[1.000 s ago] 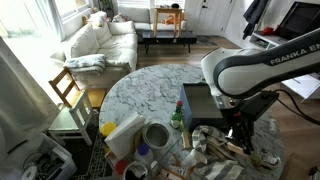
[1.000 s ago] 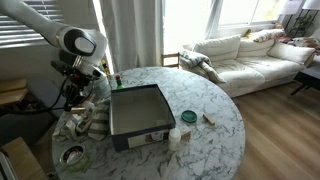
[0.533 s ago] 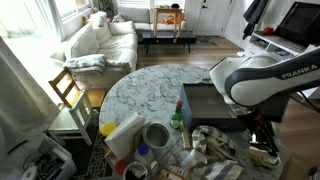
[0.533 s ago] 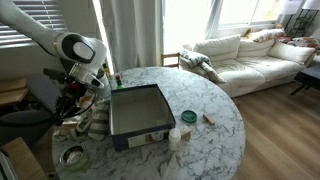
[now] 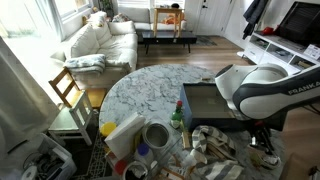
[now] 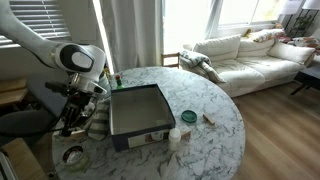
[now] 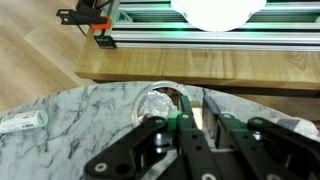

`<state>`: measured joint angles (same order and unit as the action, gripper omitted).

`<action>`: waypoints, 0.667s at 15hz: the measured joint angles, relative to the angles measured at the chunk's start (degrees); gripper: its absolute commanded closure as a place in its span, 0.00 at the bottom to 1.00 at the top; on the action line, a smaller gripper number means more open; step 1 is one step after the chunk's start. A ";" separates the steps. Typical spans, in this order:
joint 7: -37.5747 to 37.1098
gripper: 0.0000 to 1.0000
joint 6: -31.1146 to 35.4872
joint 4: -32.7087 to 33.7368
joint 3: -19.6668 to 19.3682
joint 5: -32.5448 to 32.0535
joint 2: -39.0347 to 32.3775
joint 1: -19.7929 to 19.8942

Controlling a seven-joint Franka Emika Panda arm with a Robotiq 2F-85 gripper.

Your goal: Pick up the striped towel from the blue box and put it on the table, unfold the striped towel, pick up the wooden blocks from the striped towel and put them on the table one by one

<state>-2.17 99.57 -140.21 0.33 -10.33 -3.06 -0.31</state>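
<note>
My gripper [image 5: 262, 138] hangs low over the table's edge beside the crumpled striped towel [image 5: 215, 146], which lies on the marble table next to the dark blue box [image 5: 200, 89]. In an exterior view the gripper [image 6: 68, 125] is just left of the towel [image 6: 90, 122] and the box [image 6: 140, 136]. In the wrist view the fingers [image 7: 186, 112] are nearly together with a thin pale wooden block [image 7: 186, 98] pinched between them, above the marble. Other blocks are visible.
A green bottle [image 5: 177, 118] and an open metal can [image 5: 157, 135] stand near the towel. A green lid [image 6: 188, 117], a small jar [image 6: 177, 135] and a wooden piece [image 6: 209, 120] lie by the box. A round clear container [image 7: 158, 103] sits below the gripper.
The arm has swung away from over the towel toward the table's edge and dropped lower, with the fingers staying closed.
</note>
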 measured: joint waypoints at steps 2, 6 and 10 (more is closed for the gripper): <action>0.03 0.96 0.00 0.10 0.01 -0.15 -0.08 -0.01; 0.65 0.96 2.09 0.18 -0.02 -4.03 -0.64 0.03; 1.64 0.96 6.54 0.26 -0.41 -9.36 -1.61 0.13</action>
<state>-0.52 106.10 -139.94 -0.08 -19.69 -4.67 -0.19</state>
